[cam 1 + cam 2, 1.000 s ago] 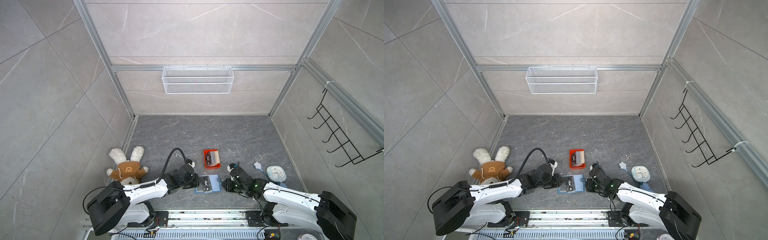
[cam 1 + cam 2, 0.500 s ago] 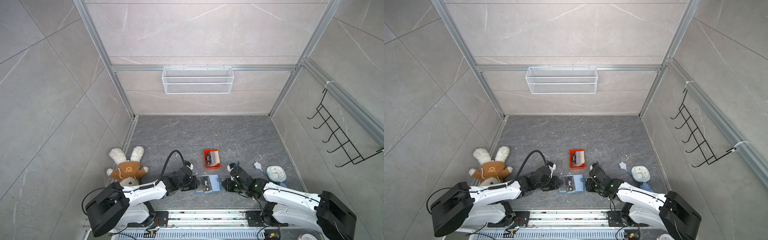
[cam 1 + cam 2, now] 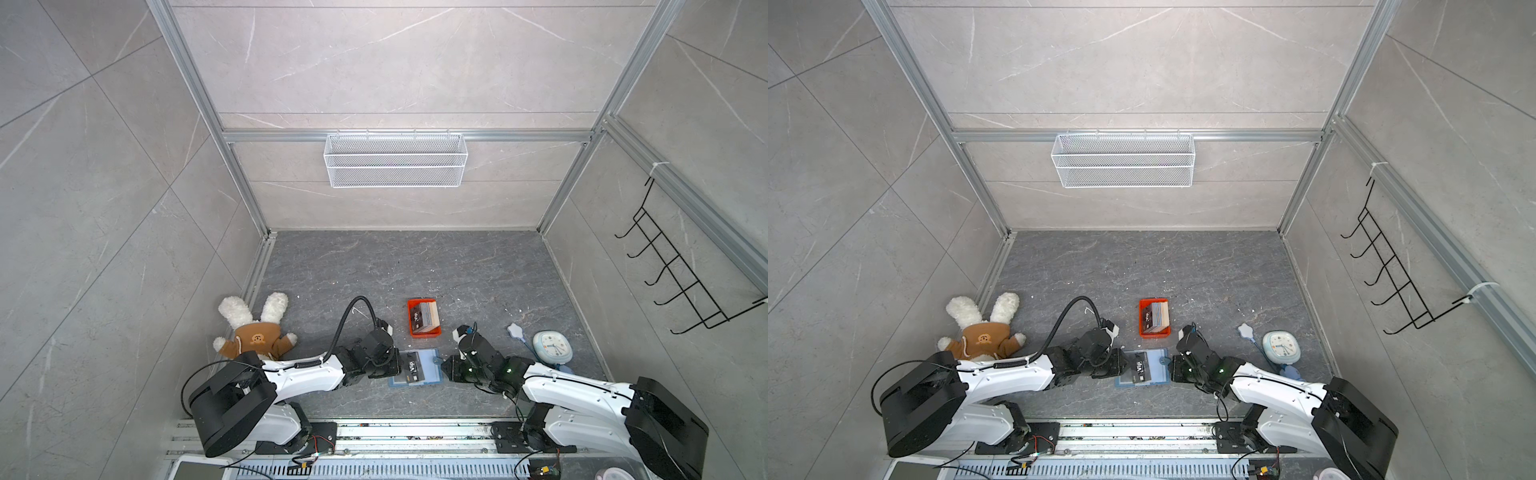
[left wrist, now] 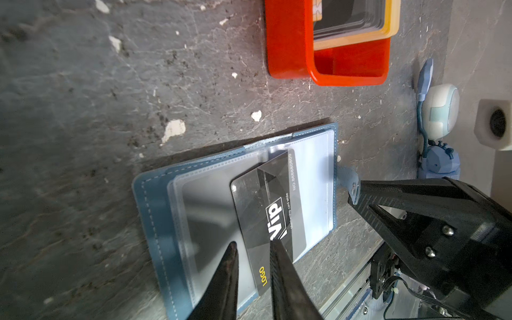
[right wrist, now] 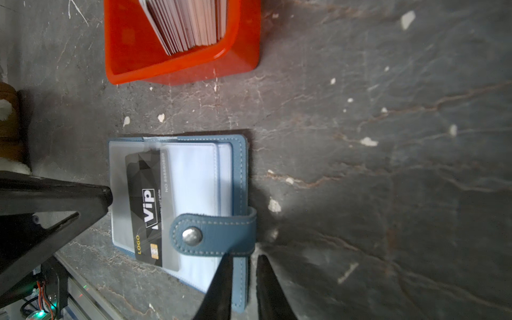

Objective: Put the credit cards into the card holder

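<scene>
— Between your two grippers the card holder [image 5: 238, 171] lies open and flat. Your left gripper [image 4: 253, 243] has its tips at one edge. Your right gripper [image 5: 243, 256] is at the opposite edge, just beside the snap tab [image 5: 216, 234].

— Both pairs of jaws stand only a little apart, and I see nothing clamped in either.

— Just ahead of your left gripper lies the Vip card [image 5: 142, 177], nearer to it than to your right one. Its long axis runs across the line joining your grippers and points toward the orange tray [image 5: 238, 59]. The long edge farther from your left gripper appears tucked under a clear pocket [image 5: 194, 180], and the rest is uncovered.

— Then I judge your next move is a sideways push from the left, away from that gripper, while your right one steadies the holder.

— Beyond the holder from both grippers, the tray holds the other credit cards [image 5: 191, 25], which stand on edge and lean. The holder's other visible pockets look empty.
</scene>
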Robot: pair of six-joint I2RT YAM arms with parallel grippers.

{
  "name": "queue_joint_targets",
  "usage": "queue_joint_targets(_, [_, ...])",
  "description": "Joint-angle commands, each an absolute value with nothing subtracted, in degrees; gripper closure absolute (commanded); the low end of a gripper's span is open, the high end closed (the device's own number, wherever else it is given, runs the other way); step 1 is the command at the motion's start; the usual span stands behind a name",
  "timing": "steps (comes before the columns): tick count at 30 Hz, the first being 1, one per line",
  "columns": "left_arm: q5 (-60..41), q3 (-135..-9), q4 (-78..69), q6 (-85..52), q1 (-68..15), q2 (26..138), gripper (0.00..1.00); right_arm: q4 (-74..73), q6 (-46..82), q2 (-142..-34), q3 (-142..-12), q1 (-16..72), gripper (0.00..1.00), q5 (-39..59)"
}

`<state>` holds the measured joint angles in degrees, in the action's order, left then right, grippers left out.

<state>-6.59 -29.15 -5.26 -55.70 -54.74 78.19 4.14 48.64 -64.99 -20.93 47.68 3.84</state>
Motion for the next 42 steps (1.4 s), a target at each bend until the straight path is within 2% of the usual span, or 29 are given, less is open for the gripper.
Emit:
queue_joint_targets(1, [-6.09, -30.80, -6.07, -54.76, -54.98, 78.32, 0.76, 3.47, 48.73, -65.57, -20.73, 48.00, 0.80, 3.35])
queue_joint_targets(12, [-8.83, -31.25, -5.02, -57.51, -54.43, 77.53, 0.74, 3.53, 49.45, -68.75, -22.85, 48.01, 0.82, 3.37])
queue_joint_targets(42, [-13.36, -33.12, -4.56, -56.98, -52.33, 79.78, 0.73, 2.24, 52.21, -68.95, -20.92, 47.97, 0.88, 2.66])
